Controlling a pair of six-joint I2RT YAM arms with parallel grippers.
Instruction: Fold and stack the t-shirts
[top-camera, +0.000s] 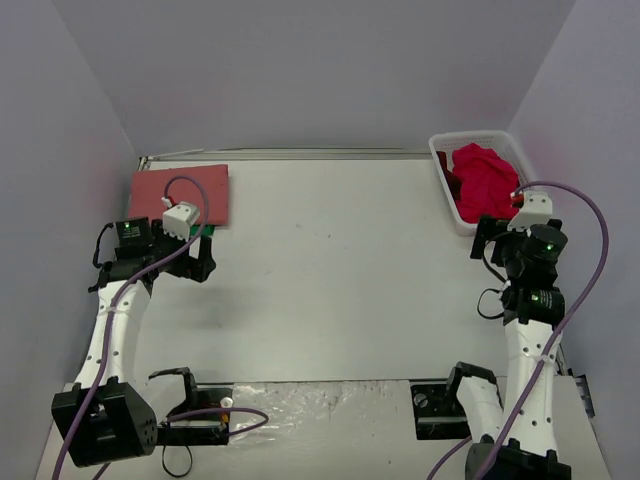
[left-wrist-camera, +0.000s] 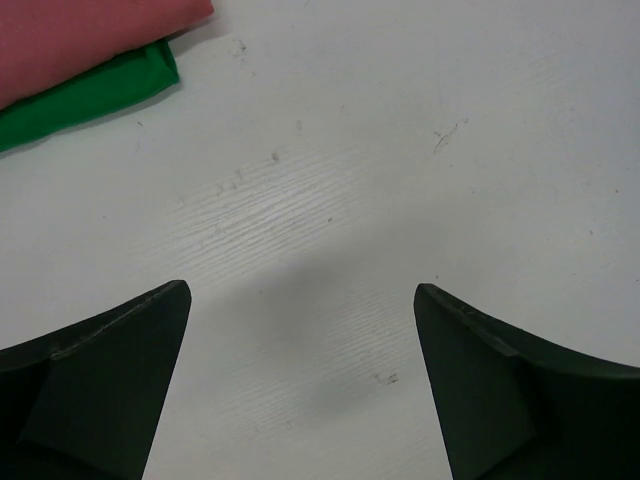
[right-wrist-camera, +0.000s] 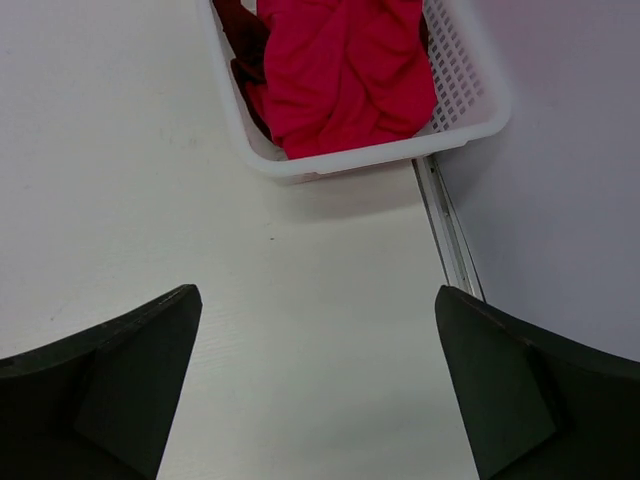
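The two dark fingers of my right tool (right-wrist-camera: 318, 292) sit closest. They are spread wide apart with nothing between them. My left tool (left-wrist-camera: 300, 290) is the same: wide apart, holding nothing, with only the bench (left-wrist-camera: 400, 150) under it.

Just ahead of my right tool stands the white basket (right-wrist-camera: 350, 165). The bright red shirt (right-wrist-camera: 345, 70) lies bunched up inside it. The dark red shirt (right-wrist-camera: 240, 40) peeks out on its left side, partly under it. Ahead and to the left of my left tool lies the folded pale red shirt (left-wrist-camera: 80, 40), flat on top of a green cloth (left-wrist-camera: 90, 95).

Here is what I think could go wrong. The two shirts in the basket touch, so if I reach in deep I may pinch both at once. A finger could bump the basket rim and push or tip the basket. The cloth could catch on the holes in the basket wall and drag the basket along when I lift. My left tool is near the folded pile, so a careless swing could mess it up.

To the right of my right tool, the metal rail (right-wrist-camera: 445, 230) and the grey wall (right-wrist-camera: 560, 150) are close, so there is little room there. To its left, and to the right of my left tool, the bench is wide and open. That looks like a good place to lay a shirt out.
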